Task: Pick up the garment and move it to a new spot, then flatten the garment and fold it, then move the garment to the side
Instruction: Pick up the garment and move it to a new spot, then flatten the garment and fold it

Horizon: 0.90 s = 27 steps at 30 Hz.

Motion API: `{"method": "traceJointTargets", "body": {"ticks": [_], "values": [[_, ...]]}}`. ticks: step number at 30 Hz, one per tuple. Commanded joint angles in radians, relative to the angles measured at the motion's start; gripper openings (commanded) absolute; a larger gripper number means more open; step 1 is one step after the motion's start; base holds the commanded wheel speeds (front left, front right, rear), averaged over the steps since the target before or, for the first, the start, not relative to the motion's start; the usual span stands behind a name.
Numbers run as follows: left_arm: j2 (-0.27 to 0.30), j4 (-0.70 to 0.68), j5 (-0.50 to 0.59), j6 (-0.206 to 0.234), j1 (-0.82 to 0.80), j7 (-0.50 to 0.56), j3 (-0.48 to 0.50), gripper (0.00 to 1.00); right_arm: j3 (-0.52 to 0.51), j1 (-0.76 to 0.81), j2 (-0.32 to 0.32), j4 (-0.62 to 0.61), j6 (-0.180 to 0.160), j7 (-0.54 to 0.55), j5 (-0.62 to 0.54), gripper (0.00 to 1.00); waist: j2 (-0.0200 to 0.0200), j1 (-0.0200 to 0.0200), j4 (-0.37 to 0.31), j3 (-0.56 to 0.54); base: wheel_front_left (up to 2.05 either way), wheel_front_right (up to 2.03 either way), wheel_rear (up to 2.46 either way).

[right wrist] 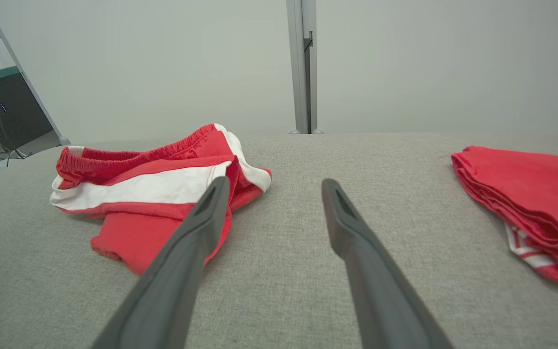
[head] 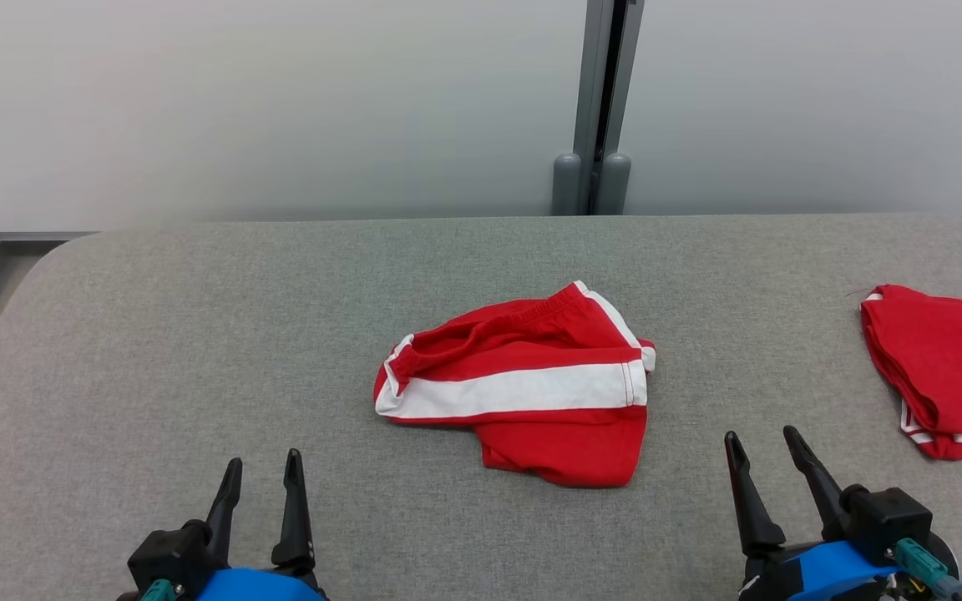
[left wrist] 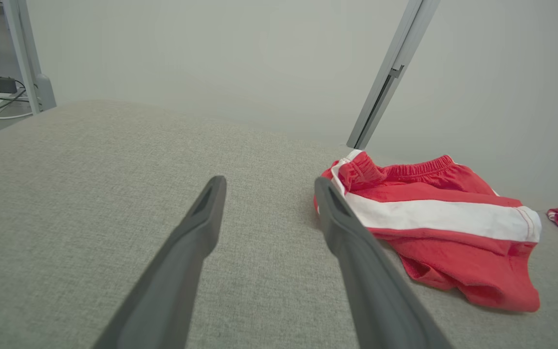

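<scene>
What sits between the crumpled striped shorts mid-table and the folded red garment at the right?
Nothing: bare grey table covering separates the striped shorts from the folded red garment, clearest in the head view.

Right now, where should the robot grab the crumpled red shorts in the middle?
Pinch the elastic waistband of the red shorts, coming down from the left with the left gripper. That edge is bunched and lifted off the table, so open jaws can probably close around it.

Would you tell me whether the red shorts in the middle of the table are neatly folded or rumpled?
Rumpled: the shorts lie in a loose heap on the table, waistband bunched, one leg sticking out.
</scene>
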Motion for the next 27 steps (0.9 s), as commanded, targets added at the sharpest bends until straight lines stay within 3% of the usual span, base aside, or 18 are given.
{"method": "traceJointTargets", "body": {"ticks": [1, 27], "values": [[-0.001, 0.003, 0.005, -0.005, 0.006, -0.004, 0.006, 1.0, 0.001, 0.0, -0.002, 0.002, 0.0, -0.003, 0.002, 1.0, 0.0, 0.0001, -0.001, 0.0, 0.0, 0.0, 0.0], [-0.015, 0.033, 0.044, -0.042, -0.055, -0.003, 0.014, 1.0, -0.004, -0.028, -0.002, -0.004, 0.0, -0.003, -0.01, 1.0, 0.0, 0.0001, -0.002, 0.038, 0.0, 0.0, 0.0]]}}
